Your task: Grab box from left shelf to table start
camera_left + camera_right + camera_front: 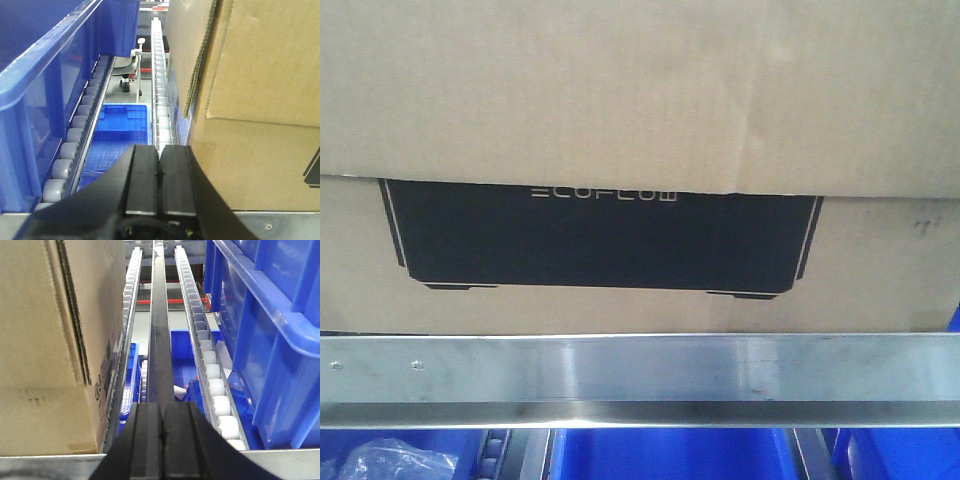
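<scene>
The brown cardboard box (pixel 620 100) with a black ECOFLOW panel fills the front view, sitting on the shelf behind the silver metal front rail (pixel 640 370). In the left wrist view the box (pixel 260 125) stands at the right; my left gripper (pixel 160 155) is shut and empty just beside the box's left side, at the rail. In the right wrist view the box (pixel 50 340) stands at the left; my right gripper (pixel 162 410) is shut and empty beside the box's right side, above the rail (pixel 50 462). Neither gripper shows in the front view.
Blue plastic bins flank the box: one at left (pixel 45 75), one at right (pixel 270 330). Roller tracks (pixel 75 145) (pixel 210 370) run back along the shelf. A dark centre bar (pixel 160 330) runs ahead of the right gripper. More blue bins (pixel 650 455) sit below the rail.
</scene>
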You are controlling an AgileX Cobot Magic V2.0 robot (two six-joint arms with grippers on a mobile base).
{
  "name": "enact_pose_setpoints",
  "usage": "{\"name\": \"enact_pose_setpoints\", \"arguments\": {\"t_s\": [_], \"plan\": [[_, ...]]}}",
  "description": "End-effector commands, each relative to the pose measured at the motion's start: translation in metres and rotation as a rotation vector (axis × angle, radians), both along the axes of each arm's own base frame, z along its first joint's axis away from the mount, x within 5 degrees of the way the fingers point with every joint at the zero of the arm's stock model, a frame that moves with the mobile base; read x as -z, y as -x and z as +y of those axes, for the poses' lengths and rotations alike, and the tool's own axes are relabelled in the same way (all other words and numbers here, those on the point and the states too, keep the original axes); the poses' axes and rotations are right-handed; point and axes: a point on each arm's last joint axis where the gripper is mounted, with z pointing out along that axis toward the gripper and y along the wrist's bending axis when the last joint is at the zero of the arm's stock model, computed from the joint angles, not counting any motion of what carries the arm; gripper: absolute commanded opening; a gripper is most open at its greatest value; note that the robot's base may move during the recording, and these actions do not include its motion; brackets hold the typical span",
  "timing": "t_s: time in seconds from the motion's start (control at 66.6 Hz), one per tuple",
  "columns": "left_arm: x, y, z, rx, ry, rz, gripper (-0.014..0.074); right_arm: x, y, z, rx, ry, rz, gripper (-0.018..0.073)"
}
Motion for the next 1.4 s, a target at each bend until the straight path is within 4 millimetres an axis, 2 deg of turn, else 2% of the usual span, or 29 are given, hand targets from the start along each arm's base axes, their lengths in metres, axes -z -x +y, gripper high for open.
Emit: {"name": "enact_pose_setpoints", "arguments": {"t_s": [0.0,0.465,0.751,0.901,1.141,1.381], "plan": [[-0.011,0.002,0.001,-0.008,0.022,-0.112,-0.0099,-0.008,0.000,-0.001,0.011,0.013,-0.091,0.0057],[-0.011,0.002,0.001,-0.008,0.022,-0.112,-0.0099,-0.008,0.000,-0.001,0.011,0.013,-0.091,0.0057],[-0.019,0.003,0.002,-0.016,0.071,-0.203,-0.0099,-0.008,0.000,-0.001,0.011,0.013,-0.091,0.0057],[-0.038,0.007,0.004,-0.017,0.140,-0.267,-0.0099,-0.008,0.000,-0.001,0.011,0.013,-0.091,0.0057],[-0.091,0.024,0.003,0.009,0.134,-0.332,-0.0097,-0.008,0.000,-0.001,0.011,0.013,-0.092,0.0057],[-0.116,0.037,0.004,0.014,0.100,-0.365,-0.0085,-0.008,0.000,-0.001,0.011,0.013,-0.092,0.0057]]}}
